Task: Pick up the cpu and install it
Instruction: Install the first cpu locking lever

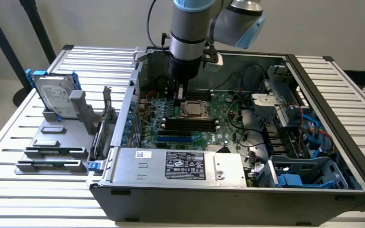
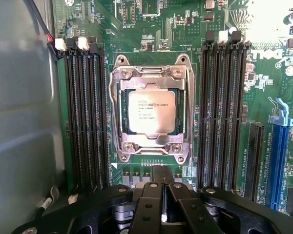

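The wrist view shows the cpu (image 2: 152, 111) lying flat in its metal socket frame (image 2: 118, 114) on the motherboard (image 2: 161, 29), with memory slots (image 2: 85, 117) flanking it on both sides. The end effector (image 2: 162, 192) is shut, holding nothing, its tips just short of the frame's edge. In the exterior view, the arm (image 1: 189, 38) reaches into the open computer case (image 1: 334, 137), whose walls close in around it, above the cpu (image 1: 195, 109). A hard drive (image 1: 55, 97) stands on the counter (image 1: 36, 199) at the exterior view's left.

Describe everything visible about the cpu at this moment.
The cpu is a flat square chip with a shiny silver-grey metal top bearing fine printed text and a thin darker rim. It lies level in the motherboard socket, framed by the silver metal retention bracket, between the two banks of memory slots. Nothing grips it.
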`<state>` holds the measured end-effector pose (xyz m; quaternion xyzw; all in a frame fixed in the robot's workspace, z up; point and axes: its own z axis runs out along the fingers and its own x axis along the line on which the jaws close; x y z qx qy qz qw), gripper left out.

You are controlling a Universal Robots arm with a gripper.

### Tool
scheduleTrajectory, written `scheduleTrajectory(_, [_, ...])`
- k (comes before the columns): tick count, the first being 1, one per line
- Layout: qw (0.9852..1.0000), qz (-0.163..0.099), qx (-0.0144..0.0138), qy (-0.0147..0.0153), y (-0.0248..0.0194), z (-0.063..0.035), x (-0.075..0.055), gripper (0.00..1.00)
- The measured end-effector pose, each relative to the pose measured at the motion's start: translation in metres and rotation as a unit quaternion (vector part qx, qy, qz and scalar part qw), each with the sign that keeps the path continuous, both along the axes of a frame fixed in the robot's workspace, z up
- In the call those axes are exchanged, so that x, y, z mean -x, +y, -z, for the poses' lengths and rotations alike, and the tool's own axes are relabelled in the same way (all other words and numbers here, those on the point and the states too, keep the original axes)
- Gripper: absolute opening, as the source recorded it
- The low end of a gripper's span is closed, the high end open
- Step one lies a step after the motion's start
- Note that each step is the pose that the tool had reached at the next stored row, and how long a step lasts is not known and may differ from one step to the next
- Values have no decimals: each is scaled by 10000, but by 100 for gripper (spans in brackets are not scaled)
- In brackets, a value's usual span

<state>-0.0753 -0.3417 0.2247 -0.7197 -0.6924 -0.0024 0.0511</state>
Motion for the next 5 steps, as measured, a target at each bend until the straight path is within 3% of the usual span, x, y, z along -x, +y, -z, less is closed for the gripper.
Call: scheduleTrajectory(5, [10000, 0, 2, 0, 1, 0, 0, 11])
